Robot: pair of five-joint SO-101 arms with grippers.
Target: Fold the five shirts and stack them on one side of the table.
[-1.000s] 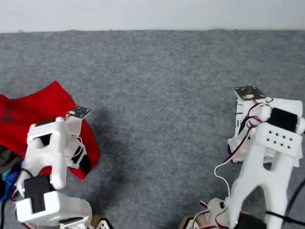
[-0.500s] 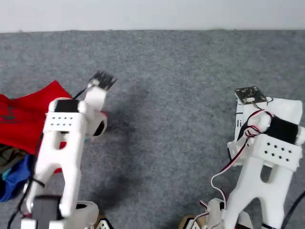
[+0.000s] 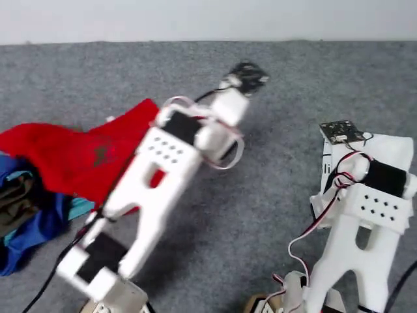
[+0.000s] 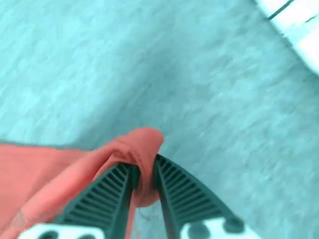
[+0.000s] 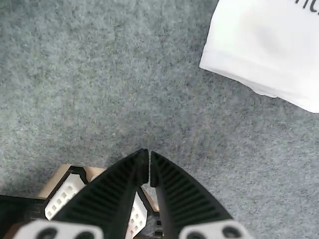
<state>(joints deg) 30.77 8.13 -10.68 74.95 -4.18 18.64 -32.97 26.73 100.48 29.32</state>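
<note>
Tightly, ribbed left claw [image 4: 144,167] pinches crumpled red shirt [image 4: 84,162].

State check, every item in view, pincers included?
red shirt: unfolded, one edge pinched in the left pincer
left pincer: shut on the red shirt
right pincer: shut, empty
white shirt: lying flat, not held
blue shirt: crumpled in a heap

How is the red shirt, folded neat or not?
Not folded. The red shirt is rumpled and stretched out, one edge pinched in the left gripper.
</note>
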